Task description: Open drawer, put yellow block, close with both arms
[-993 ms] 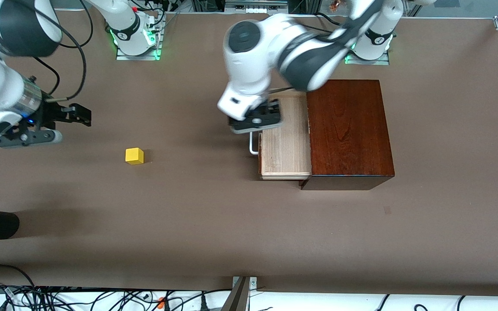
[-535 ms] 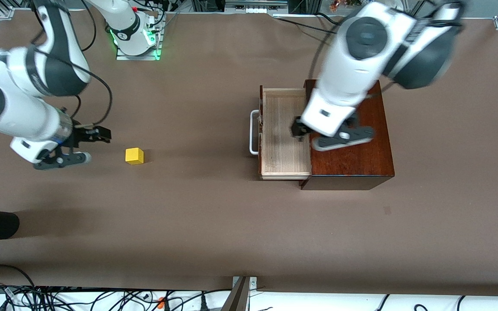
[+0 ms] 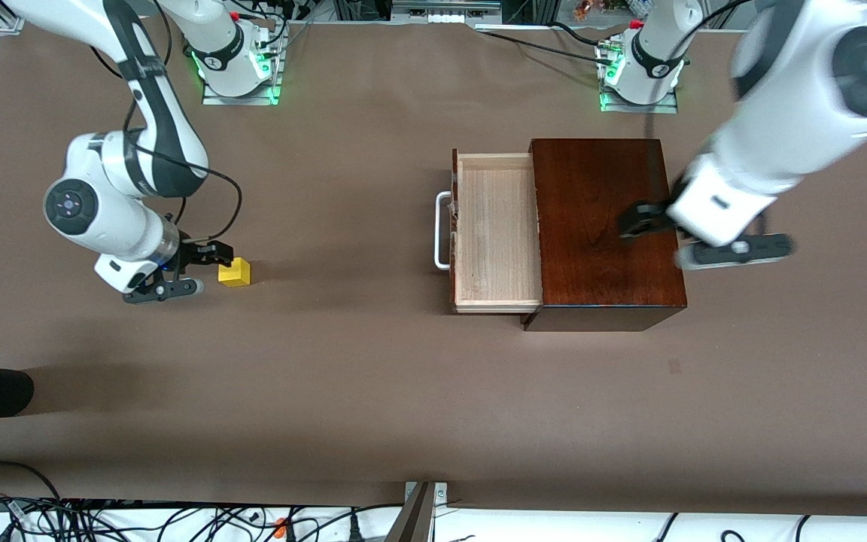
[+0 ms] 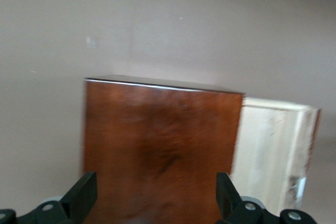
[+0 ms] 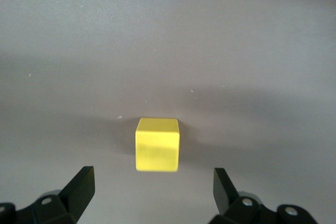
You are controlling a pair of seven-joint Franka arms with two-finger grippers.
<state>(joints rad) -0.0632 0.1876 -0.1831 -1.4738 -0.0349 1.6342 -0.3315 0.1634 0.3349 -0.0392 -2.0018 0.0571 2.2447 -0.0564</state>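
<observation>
right gripper [image 3: 204, 265], fingers spread, hangs just beside the yellow block [image 3: 234, 272]; closing off-centre could nudge it away.

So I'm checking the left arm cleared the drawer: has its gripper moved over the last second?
Yes. The left gripper has gone from the drawer handle to over the box top's edge.

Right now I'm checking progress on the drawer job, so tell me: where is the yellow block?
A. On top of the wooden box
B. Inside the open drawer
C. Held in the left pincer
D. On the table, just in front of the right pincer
D: the yellow block sits on the bare table just ahead of the open right pincer, apart from its fingers, while the drawer stands open with nothing in it.
</observation>
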